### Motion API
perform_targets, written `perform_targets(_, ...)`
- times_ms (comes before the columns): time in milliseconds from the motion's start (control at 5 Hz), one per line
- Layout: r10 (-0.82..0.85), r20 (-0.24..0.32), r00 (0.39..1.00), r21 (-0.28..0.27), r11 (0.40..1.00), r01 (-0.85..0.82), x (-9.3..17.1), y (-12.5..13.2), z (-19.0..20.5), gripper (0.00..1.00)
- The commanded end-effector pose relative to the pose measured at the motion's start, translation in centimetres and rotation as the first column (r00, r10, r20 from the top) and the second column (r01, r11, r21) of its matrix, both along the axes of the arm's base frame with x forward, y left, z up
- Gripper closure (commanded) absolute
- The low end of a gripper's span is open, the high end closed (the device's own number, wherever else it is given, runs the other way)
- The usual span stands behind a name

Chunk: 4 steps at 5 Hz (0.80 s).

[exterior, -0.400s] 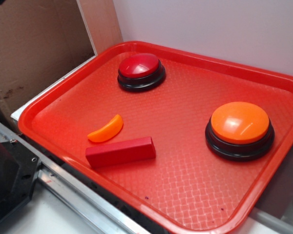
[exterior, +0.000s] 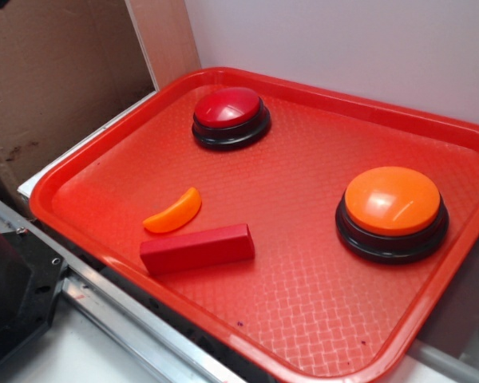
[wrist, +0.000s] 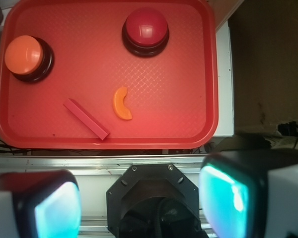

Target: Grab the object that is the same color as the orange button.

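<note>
The small orange crescent (exterior: 173, 212) lies on the red tray (exterior: 303, 311) near its front left, just behind a red rectangular block (exterior: 196, 249). The orange button (exterior: 392, 209) stands at the tray's right. In the wrist view the crescent (wrist: 122, 103) lies mid-tray and the orange button (wrist: 25, 56) at the upper left. My gripper (wrist: 141, 203) is open and empty, high above the robot's black base, off the tray's near edge. Its two fingers (wrist: 54, 208) show at the bottom corners, wide apart. The gripper does not show in the exterior view.
A red-domed button (exterior: 230, 116) stands at the tray's back. The red block (wrist: 86, 119) lies left of the crescent in the wrist view. A metal rail (exterior: 144, 319) and the black robot base (wrist: 151, 196) lie in front of the tray. Cardboard (exterior: 56, 72) stands at the left.
</note>
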<state>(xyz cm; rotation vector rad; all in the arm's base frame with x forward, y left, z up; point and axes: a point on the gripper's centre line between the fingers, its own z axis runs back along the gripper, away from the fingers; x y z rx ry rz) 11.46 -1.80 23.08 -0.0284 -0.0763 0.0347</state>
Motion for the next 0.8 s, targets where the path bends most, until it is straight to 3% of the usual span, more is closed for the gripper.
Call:
perform_targets(0,-0.019,0.069,0.997,0.025,1.0,0.017,0.9,-2.2,-4.0,0.0)
perform_targets(200,0.012,0.076,0.997,0.062,0.998,-0.017,1.5,-2.7,-6.9,0.0)
perform_targets(600,0.259,0.069,0.963,0.055,0.963,-0.263,2.8,-2.4,-11.9,0.0)
